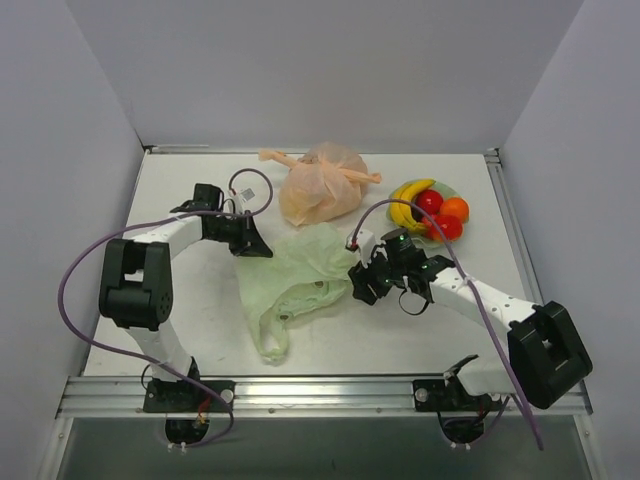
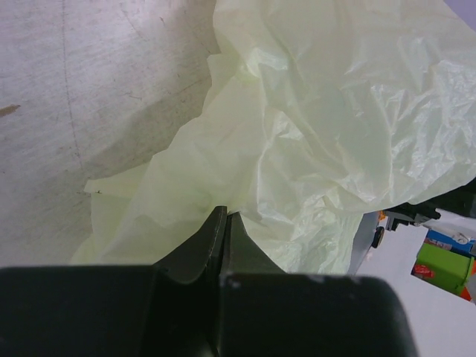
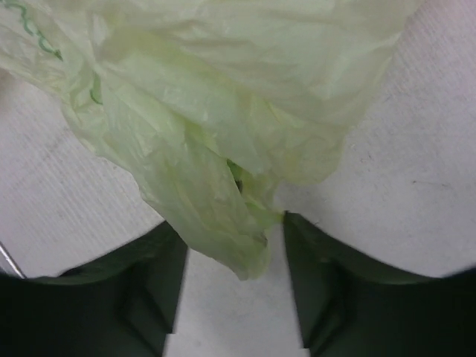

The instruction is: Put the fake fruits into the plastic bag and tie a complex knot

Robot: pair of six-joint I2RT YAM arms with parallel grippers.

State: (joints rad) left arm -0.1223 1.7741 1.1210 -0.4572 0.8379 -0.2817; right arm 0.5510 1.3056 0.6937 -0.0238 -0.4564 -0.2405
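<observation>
One plastic bag: pale green, translucent, crinkled, slumped.

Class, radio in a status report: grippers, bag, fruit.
Left gripper shut on green bag edge. Right gripper open, bag fold between. Fruit not yet bagged.

A pale green plastic bag lies crumpled mid-worktop, one handle loop trailing toward the near edge. The left claw meets its far-left corner; the right claw sits at its right edge. Behind it rests a knotted peach-orange bag. The fake fruits cluster at the far right: yellow bananas, two red, one orange.
</observation>
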